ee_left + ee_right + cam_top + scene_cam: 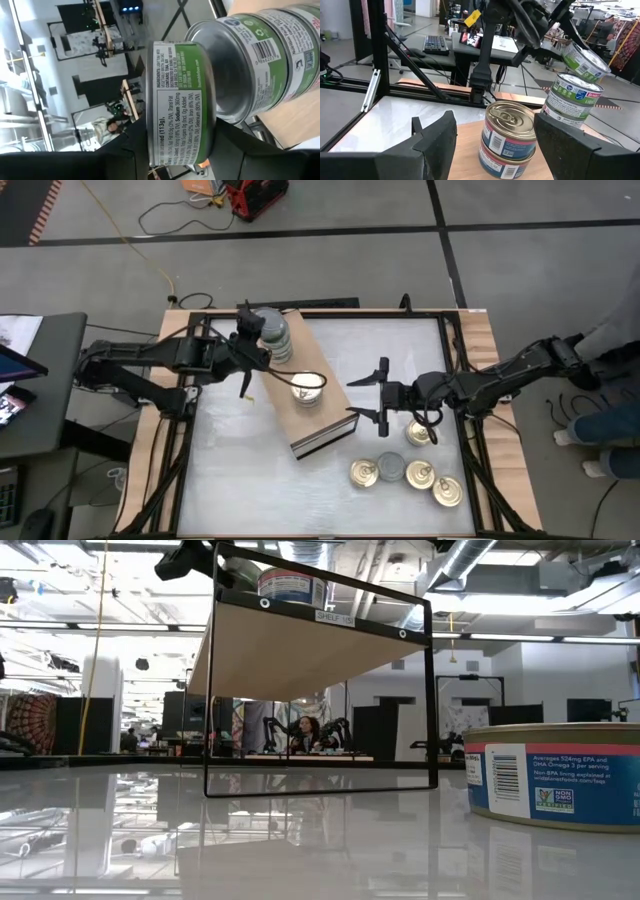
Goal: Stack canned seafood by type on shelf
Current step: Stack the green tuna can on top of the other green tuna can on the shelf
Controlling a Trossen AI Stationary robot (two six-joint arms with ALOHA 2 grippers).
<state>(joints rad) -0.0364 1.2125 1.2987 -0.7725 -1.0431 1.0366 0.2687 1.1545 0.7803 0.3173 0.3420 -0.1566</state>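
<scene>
From my seat the left gripper (250, 340) sits over the far end of the shelf (320, 435), its fingers clamped on a green-labelled tin (182, 105) that it holds tilted on edge, just beside and slightly above the silver-topped stack (274, 340) standing at that end. In the left wrist view the held tin's flat face is close against the grey top of the stack's upper can (260, 60), though I cannot tell whether the two metal faces touch. Moving right along the board, a second stack of gold-topped tins (308, 388) stands near the middle of the shelf, two cans high with pink-and-blue labels (509, 140). Right of that, the right gripper (381, 395) hovers at the shelf's right edge with its fingers spread wide and nothing between them; in its own wrist view the gold-topped stack stands squarely in line between the two fingers, a little farther on and clear of both. Farther right and nearer the front, five loose tins lie on the white tabletop (250, 480): one gold-topped can (420, 432) just below the right gripper, and a row of four (405, 476) near the front right corner.
</scene>
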